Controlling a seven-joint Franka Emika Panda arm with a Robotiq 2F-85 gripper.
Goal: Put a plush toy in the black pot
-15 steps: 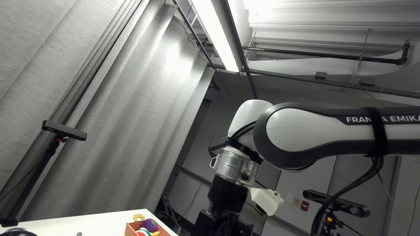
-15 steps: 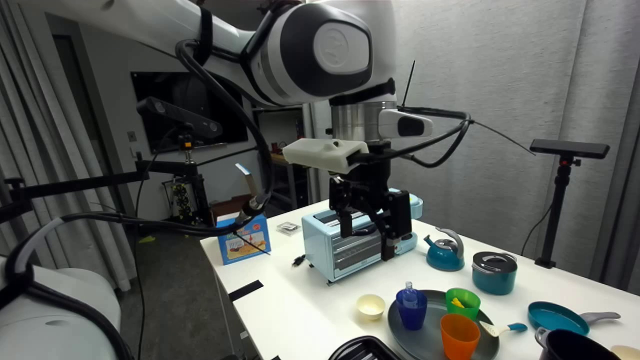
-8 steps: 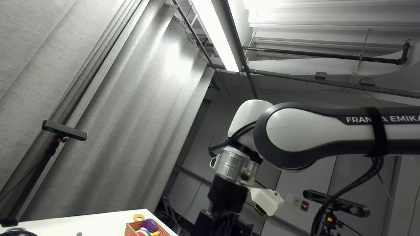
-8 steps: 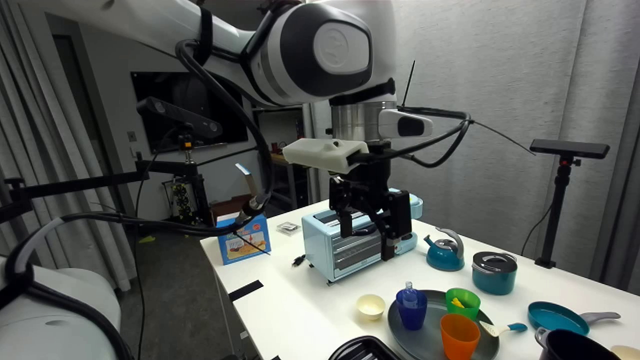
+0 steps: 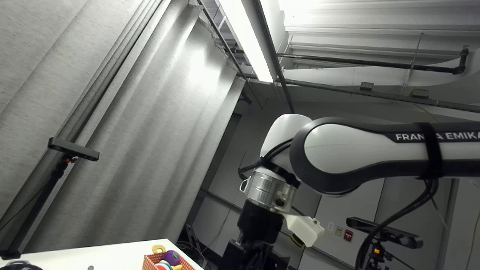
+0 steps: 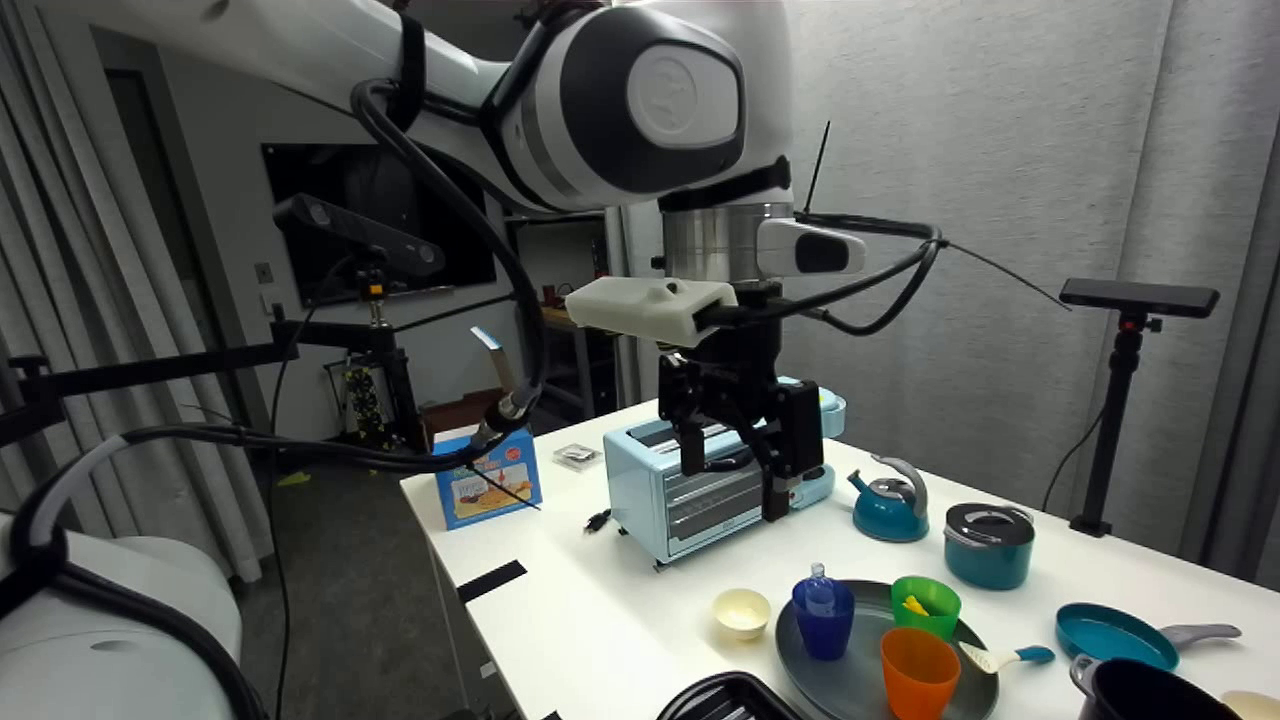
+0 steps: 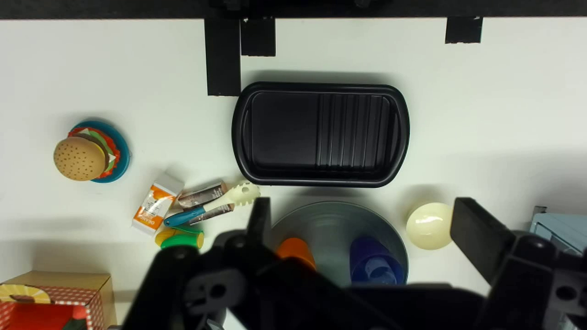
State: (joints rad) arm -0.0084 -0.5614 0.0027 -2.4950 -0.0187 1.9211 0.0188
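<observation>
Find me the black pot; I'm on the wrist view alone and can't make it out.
Observer: In an exterior view, the black pot stands in front of the teal pan, as that camera looks at it.
Operator: Look in the checked basket and name something I'm missing.
Observer: In an exterior view, a round purple toy with a green mark on it; I can't tell whether it is plush.
Operator: Name what's hidden from me on the grey plate.
Observer: In an exterior view, a green cup with something yellow in it.
</observation>
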